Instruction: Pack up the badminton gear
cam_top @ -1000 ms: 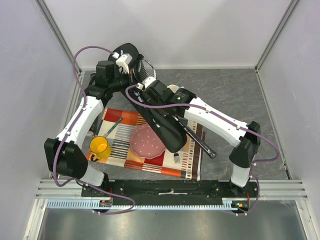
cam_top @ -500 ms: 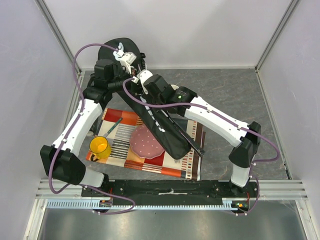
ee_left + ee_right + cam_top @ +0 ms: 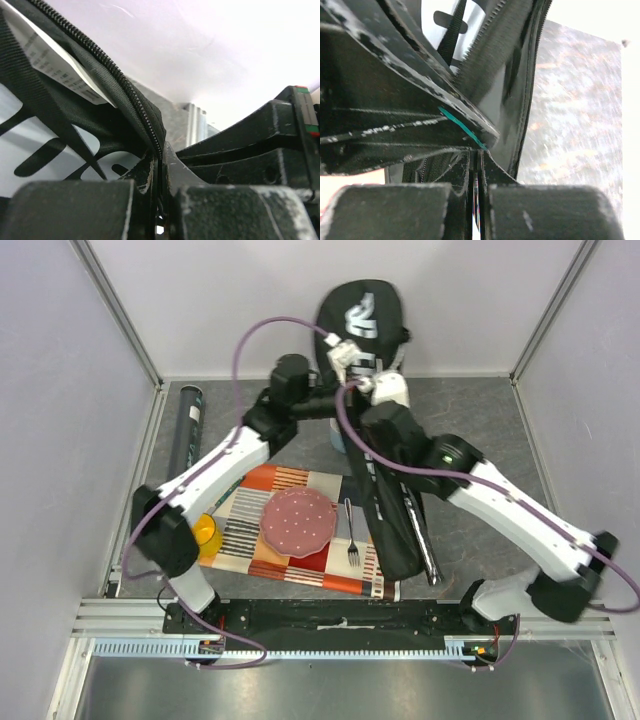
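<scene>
Racket bag [image 3: 362, 312] pinched near its far end.
Left gripper [image 3: 161, 155] and right gripper [image 3: 476, 160] both clamp its zipper [image 3: 131, 95]; its long axis slopes down toward the right arm's base.

Yellow mug [image 3: 207, 532]: mostly behind left arm [image 3: 205, 475]. Racket [image 3: 419, 540]: handle only shows, head inside racket bag [image 3: 362, 310]; other bag contents unseen. Wrist views: bag cut by frame edges. Table [image 3: 575, 100]: blurred in right wrist view.
</scene>
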`<state>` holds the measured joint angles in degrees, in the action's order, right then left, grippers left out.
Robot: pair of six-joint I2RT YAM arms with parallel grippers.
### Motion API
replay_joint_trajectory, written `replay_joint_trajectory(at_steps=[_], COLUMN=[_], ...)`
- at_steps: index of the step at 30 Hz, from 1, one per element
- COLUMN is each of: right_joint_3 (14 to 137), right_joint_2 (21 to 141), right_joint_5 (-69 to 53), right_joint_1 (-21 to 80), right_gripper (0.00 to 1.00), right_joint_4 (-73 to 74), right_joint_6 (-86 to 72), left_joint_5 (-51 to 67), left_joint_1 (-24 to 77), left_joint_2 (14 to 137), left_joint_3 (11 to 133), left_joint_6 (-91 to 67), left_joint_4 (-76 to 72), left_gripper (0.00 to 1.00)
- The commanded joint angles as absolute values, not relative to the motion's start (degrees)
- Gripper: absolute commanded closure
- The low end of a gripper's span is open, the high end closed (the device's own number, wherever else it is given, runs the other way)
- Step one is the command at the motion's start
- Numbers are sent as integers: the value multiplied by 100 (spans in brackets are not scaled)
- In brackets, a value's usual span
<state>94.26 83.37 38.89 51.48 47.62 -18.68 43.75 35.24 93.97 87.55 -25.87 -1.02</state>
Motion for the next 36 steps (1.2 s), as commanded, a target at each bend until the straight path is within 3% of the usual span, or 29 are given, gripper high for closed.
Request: replay_joint_trajectory(at_steps=[1,7,13,21,34,36], right_joint_3=[8100,6832,6197,5925,5994,6090], right_joint_2=[7016,6161,6687,7462,8789,8746], right_joint_5=[4912,5035,5719,6214,5144,4932], right_joint_1=[4652,3605,3200,2989,2813,2813], right_gripper=[100,100,100,100,100,89], right_joint_4=[3814,4017,3596,3130,2741,3030], right_joint_6=[-2970,-3041,-2647,-2242,-2118,-2258], left_joint_5=[4738,4729,4605,4983,5071,5106], left_joint_1=[4332,4860,4975,4922,4509,4474], left_joint_2=[10562,12513,13982,14414,14274,14177], left_joint_3=[9902,11649,12875,12430,11426,11391], left_joint_6=[-3698,-4245,-4534,-4579,-4482,-4483], left_joint_4=[-773,-845,-281,-518,-703,-738], left_gripper=[98,98,98,98,98,98])
